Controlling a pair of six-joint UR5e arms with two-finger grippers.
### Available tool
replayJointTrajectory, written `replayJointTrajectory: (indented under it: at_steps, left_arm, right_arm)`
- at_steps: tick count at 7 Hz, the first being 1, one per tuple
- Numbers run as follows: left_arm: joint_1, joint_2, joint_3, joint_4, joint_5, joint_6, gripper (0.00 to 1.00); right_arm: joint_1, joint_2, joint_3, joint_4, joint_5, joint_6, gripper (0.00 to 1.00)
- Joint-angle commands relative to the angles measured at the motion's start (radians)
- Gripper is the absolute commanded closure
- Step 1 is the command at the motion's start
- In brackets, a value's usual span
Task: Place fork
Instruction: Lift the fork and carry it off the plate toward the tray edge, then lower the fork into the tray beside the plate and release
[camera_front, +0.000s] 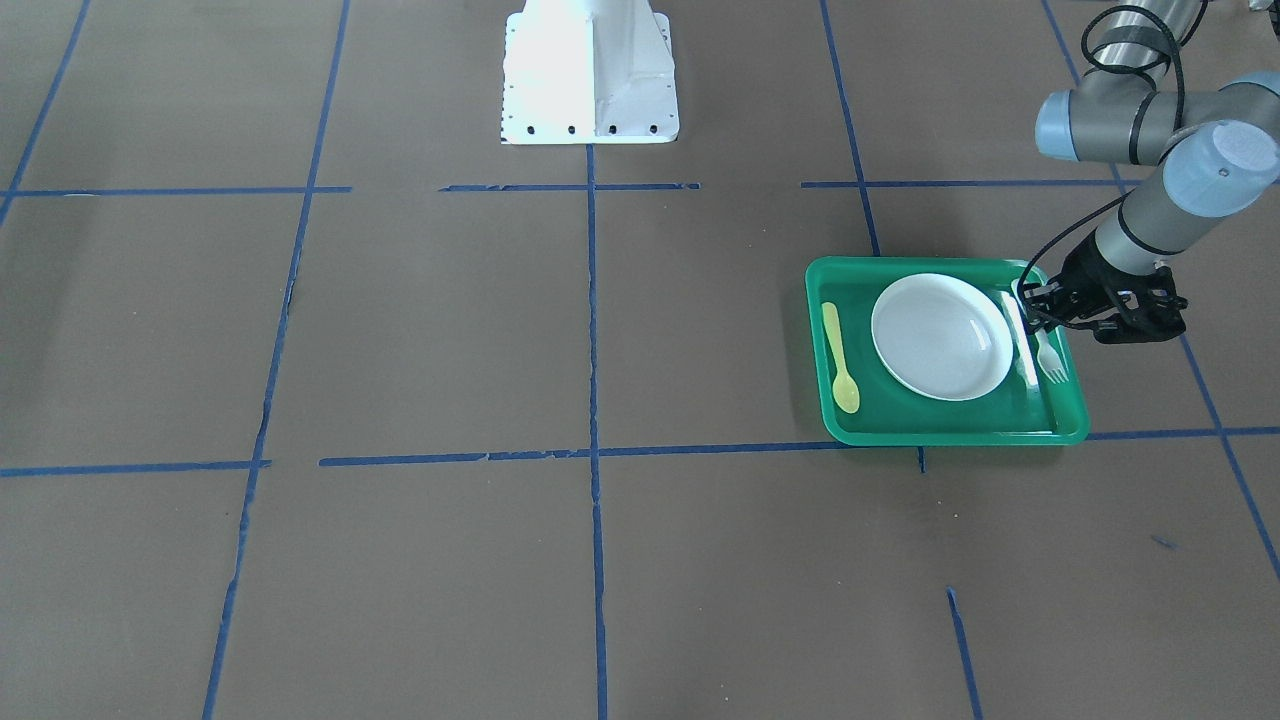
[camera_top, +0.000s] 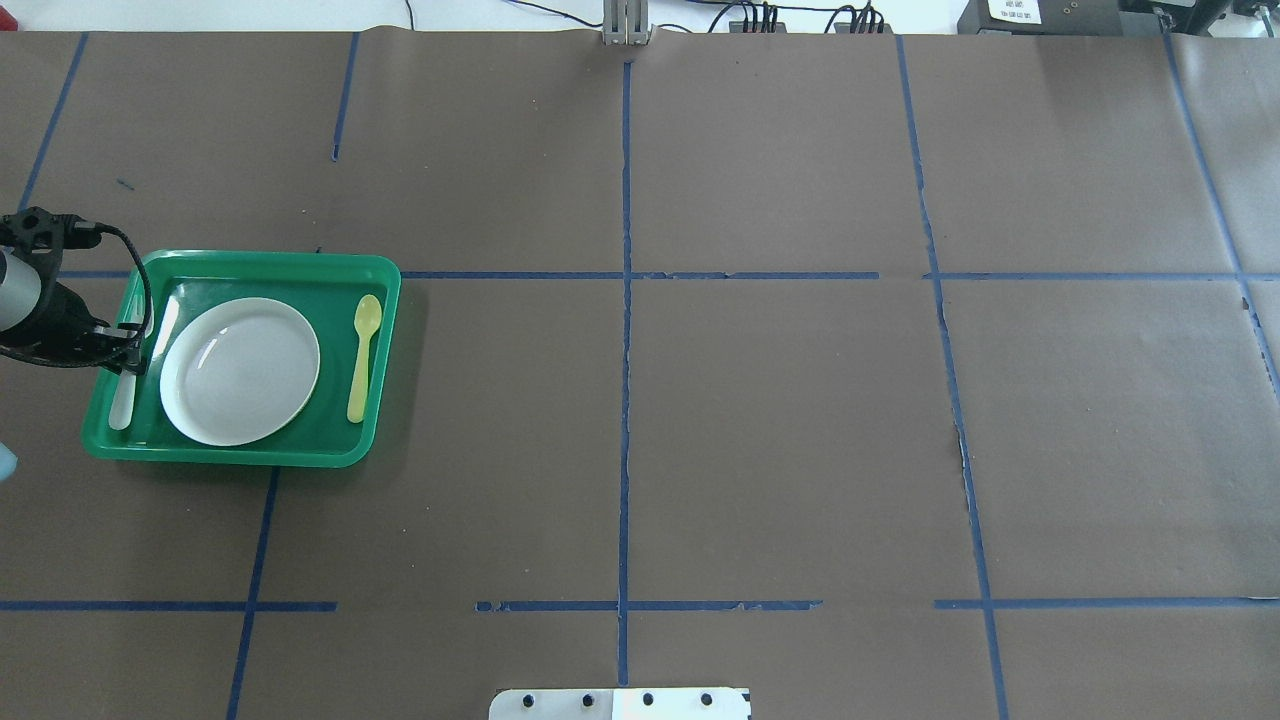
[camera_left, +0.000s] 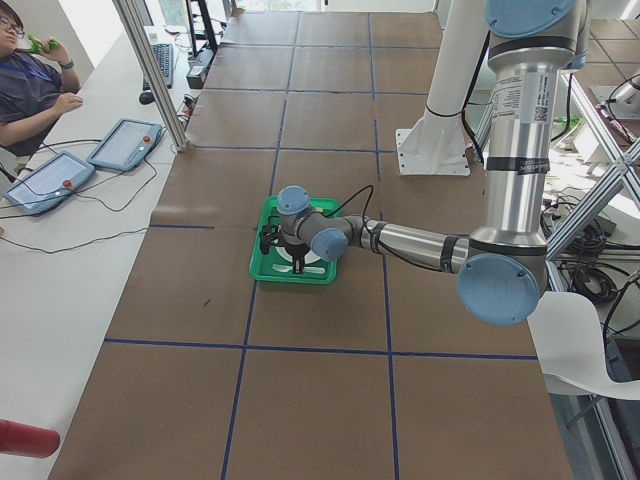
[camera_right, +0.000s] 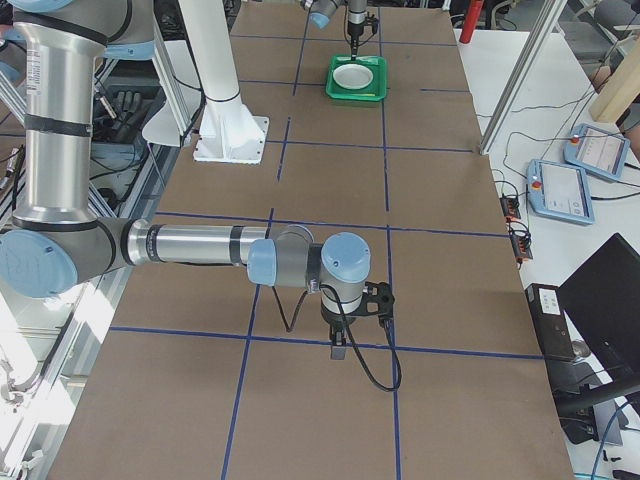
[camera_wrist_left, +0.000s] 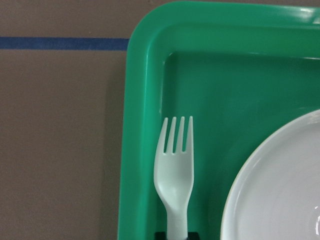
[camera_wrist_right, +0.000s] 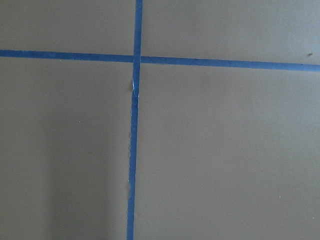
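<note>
The pale plastic fork (camera_wrist_left: 174, 175) lies along the bottom of the green tray (camera_front: 940, 432), in the narrow strip between the tray wall and the white plate (camera_front: 940, 335). Its tines point away from the robot. My left gripper (camera_front: 1035, 312) stands over that edge of the tray, its fingertips opening on either side of the fork's handle at the bottom of the left wrist view (camera_wrist_left: 175, 236). I cannot tell if the fork touches the tray floor. My right gripper (camera_right: 338, 350) hangs over bare table far from the tray; it is open.
A yellow spoon (camera_front: 838, 355) lies in the tray on the plate's other side. The robot's white base (camera_front: 590, 75) stands at the table's middle. The brown table has blue tape lines. An operator sits by tablets at a side bench (camera_left: 40, 100).
</note>
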Motion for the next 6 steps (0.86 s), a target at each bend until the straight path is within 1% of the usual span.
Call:
replayJointTrajectory:
  at_steps: [1,2,3,4,5,6]
  left_arm:
    - [-0.028,-0.001,-0.039,-0.041,-0.005,0.000,0.00]
    - [-0.046,0.010,-0.090,-0.015,-0.002,0.001,0.00]
    - [-0.059,0.008,-0.104,-0.010,-0.002,0.001,0.00]
    - [-0.126,-0.001,-0.097,-0.009,-0.004,0.003,0.00]
    - [-0.155,0.005,-0.091,-0.012,-0.007,0.007,0.00]
    - [-0.263,0.019,-0.089,0.019,-0.034,0.126,0.00]
  right_arm:
    - [0.000,0.000,0.000,0.000,0.000,0.002,0.00]
    - [0.000,0.000,0.000,0.000,0.000,0.002,0.00]
    - [0.000,0.000,0.000,0.000,0.000,0.000,0.00]
    - [0.000,0.000,0.000,0.000,0.000,0.002,0.00]
    - [0.000,0.000,0.000,0.000,0.000,0.000,0.00]
    - [0.000,0.000,0.000,0.000,0.000,0.002,0.00]
